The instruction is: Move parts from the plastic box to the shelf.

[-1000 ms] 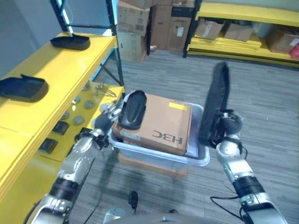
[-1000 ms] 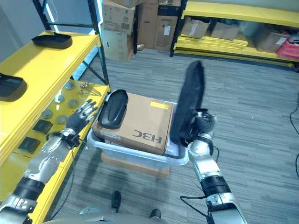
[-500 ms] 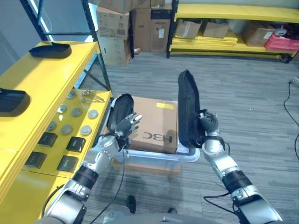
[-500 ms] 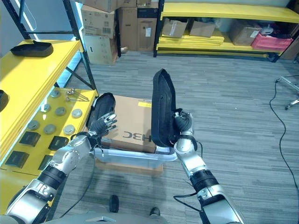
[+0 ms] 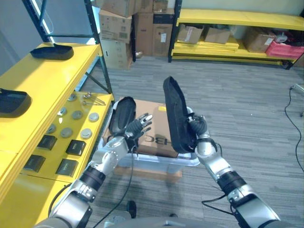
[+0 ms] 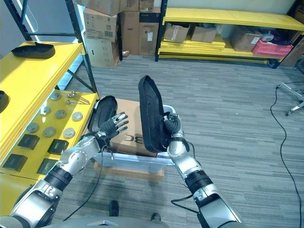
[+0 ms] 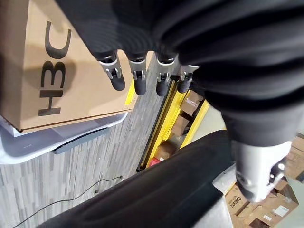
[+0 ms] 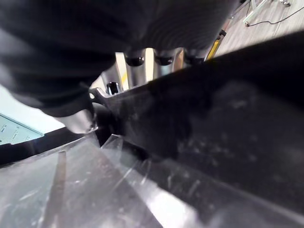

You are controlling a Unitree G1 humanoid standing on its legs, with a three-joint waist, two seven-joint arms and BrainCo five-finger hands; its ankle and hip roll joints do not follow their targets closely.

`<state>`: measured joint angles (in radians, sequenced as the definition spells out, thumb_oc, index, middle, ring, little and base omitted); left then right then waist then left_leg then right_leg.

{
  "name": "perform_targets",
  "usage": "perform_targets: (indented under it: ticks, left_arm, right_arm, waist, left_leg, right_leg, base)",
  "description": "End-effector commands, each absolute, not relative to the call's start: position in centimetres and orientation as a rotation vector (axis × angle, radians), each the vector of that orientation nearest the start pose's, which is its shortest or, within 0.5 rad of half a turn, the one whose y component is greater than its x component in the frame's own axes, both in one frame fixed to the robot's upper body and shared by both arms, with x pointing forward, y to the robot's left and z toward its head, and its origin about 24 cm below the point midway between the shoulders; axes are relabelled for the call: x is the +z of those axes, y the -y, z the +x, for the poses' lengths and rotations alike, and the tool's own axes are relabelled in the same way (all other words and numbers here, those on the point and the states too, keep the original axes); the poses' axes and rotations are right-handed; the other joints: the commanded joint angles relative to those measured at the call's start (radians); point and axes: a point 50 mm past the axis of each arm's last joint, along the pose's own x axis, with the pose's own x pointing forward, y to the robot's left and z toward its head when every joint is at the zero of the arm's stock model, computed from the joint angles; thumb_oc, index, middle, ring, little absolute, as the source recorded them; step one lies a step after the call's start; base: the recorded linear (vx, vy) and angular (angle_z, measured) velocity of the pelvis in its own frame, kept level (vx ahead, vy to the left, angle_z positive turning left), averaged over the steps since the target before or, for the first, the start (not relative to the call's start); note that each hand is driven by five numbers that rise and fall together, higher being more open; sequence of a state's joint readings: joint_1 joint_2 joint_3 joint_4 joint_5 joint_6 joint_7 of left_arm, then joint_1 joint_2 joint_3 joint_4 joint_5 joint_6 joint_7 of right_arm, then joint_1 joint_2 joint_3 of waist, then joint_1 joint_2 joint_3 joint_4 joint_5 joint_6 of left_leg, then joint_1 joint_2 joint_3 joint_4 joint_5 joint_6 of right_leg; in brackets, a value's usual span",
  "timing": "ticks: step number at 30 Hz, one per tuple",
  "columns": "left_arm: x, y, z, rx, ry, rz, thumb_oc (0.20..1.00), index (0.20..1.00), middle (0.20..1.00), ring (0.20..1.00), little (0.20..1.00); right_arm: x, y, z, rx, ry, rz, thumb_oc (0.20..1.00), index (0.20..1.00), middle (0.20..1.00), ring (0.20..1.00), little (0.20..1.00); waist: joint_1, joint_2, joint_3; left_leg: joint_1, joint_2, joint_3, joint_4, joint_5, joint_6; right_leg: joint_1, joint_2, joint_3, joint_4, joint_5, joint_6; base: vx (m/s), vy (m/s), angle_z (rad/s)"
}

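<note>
Held about as high as before over the plastic box, the long black part stands up in the right hand's curled grip — the left hand, fingers straight, hovers over the cardboard box.

We see big dark letters printed on the top of the cardboard box, and a yellow label there too. The cartons at the back carry white labels, too small for us to read.
</note>
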<state>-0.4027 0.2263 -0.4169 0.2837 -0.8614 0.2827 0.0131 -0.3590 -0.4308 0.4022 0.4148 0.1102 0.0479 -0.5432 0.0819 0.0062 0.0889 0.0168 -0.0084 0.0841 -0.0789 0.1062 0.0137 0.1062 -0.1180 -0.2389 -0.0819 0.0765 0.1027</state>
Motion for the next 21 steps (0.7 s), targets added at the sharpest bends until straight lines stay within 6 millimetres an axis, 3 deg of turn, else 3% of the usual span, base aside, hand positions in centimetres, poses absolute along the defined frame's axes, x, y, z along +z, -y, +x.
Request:
perform_targets:
  ticks: [1, 8, 13, 17, 21]
  left_arm:
    - [7.2, -4.2, 31.2, -0.591, -0.262, -0.402, 1.0, 1.0, 1.0, 1.0, 1.0]
    - [7.9, -4.8, 31.4, -0.584, -0.187, -0.315, 1.0, 1.0, 1.0, 1.0, 1.0]
    - [8.4, -5.7, 31.7, -0.583, -0.131, -0.157, 1.0, 1.0, 1.0, 1.0, 1.0]
    - [7.6, -5.9, 31.5, -0.604, -0.186, -0.097, 1.0, 1.0, 1.0, 1.0, 1.0]
    - [5.6, -5.9, 30.7, -0.626, -0.316, -0.095, 1.0, 1.0, 1.0, 1.0, 1.0]
  right_arm:
    - [6.8, 18.2, 33.1, -0.228, 0.082, -0.528, 0.2, 0.2, 0.2, 0.2, 0.2]
    - [6.7, 18.1, 33.1, -0.218, 0.074, -0.531, 0.2, 0.2, 0.2, 0.2, 0.2]
    - [6.7, 18.3, 33.1, -0.212, 0.064, -0.542, 0.2, 0.2, 0.2, 0.2, 0.2]
    - [6.6, 18.5, 33.0, -0.211, 0.067, -0.548, 0.2, 0.2, 0.2, 0.2, 0.2]
    - [6.7, 18.3, 33.0, -0.209, 0.075, -0.554, 0.2, 0.2, 0.2, 0.2, 0.2]
  waist:
    - [0.036, 0.009, -0.073]
    - [0.037, 0.008, -0.074]
    - [0.041, 0.01, -0.075]
    - [0.041, 0.012, -0.075]
    - [0.039, 0.013, -0.073]
  left_leg:
    - [0.033, 0.048, 0.019, -0.007, -0.114, -0.042]
    - [0.037, 0.045, 0.017, -0.008, -0.116, -0.041]
    - [0.039, 0.043, 0.013, -0.008, -0.117, -0.041]
    - [0.041, 0.041, 0.012, -0.008, -0.119, -0.039]
    - [0.042, 0.04, 0.013, -0.006, -0.12, -0.036]
  right_leg:
    - [-0.037, -0.041, -0.029, 0.023, -0.062, 0.073]
    - [-0.035, -0.039, -0.027, 0.026, -0.066, 0.072]
    - [-0.033, -0.04, -0.029, 0.03, -0.069, 0.072]
    - [-0.032, -0.041, -0.028, 0.032, -0.07, 0.073]
    - [-0.036, -0.04, -0.023, 0.037, -0.071, 0.073]
  base:
    - [0.0, 0.0, 0.0]
    - [0.0, 0.0, 0.0]
    - [0.0, 0.0, 0.0]
    - [0.0, 0.0, 0.0]
    - [0.0, 0.0, 0.0]
